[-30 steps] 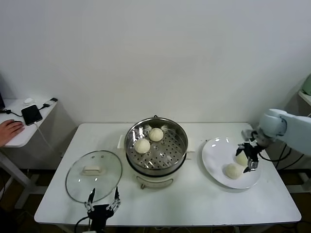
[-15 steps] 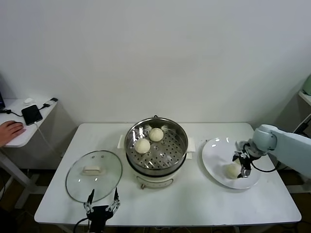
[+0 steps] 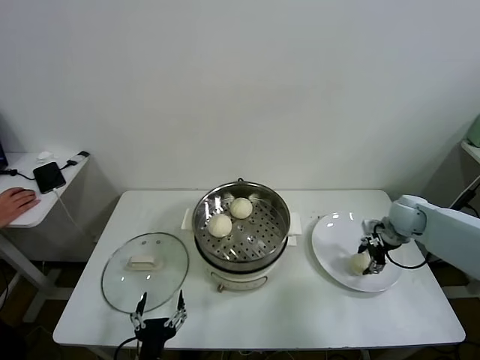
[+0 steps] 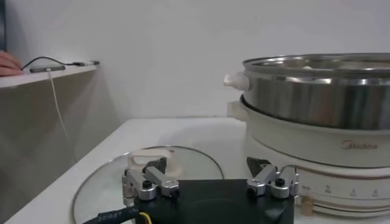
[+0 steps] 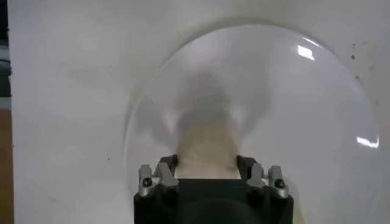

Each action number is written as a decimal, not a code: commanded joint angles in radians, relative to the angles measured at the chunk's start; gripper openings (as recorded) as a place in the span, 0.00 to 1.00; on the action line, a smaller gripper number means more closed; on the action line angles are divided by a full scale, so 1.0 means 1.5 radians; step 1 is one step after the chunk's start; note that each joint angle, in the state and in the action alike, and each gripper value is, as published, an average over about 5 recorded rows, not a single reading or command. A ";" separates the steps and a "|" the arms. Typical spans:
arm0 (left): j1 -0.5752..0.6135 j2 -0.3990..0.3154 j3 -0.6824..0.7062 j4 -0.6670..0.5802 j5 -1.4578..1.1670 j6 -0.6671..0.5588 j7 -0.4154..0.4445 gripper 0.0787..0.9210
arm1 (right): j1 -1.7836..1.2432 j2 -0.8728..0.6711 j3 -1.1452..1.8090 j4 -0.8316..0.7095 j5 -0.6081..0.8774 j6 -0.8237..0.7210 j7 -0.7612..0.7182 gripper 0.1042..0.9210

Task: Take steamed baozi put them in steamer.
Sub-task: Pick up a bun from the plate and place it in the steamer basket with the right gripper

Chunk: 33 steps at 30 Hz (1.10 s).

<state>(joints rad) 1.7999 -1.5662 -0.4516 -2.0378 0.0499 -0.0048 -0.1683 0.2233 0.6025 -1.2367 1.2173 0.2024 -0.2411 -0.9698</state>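
I see my right gripper (image 3: 368, 259) pinching 1 baozi (image 3: 358, 262) on the white plate (image 3: 334, 232); 2 sit in the steamer (image 3: 241, 232); left gripper (image 3: 159, 313) spread at the tabletop (image 3: 315, 307) edge

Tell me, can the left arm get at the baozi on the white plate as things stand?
Probably not. The left gripper sits low at the near table edge by the glass lid, and the steamer stands between it and the plate. The right gripper already has its jaws around that baozi.
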 commanded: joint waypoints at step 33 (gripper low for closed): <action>-0.013 0.002 0.000 0.011 -0.002 0.000 -0.001 0.88 | 0.262 0.392 -0.180 0.143 -0.115 0.498 -0.028 0.66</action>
<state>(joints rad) 1.7811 -1.5613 -0.4527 -2.0284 0.0478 -0.0044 -0.1686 0.7511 1.1071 -1.5053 1.4457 0.1756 0.3736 -1.0514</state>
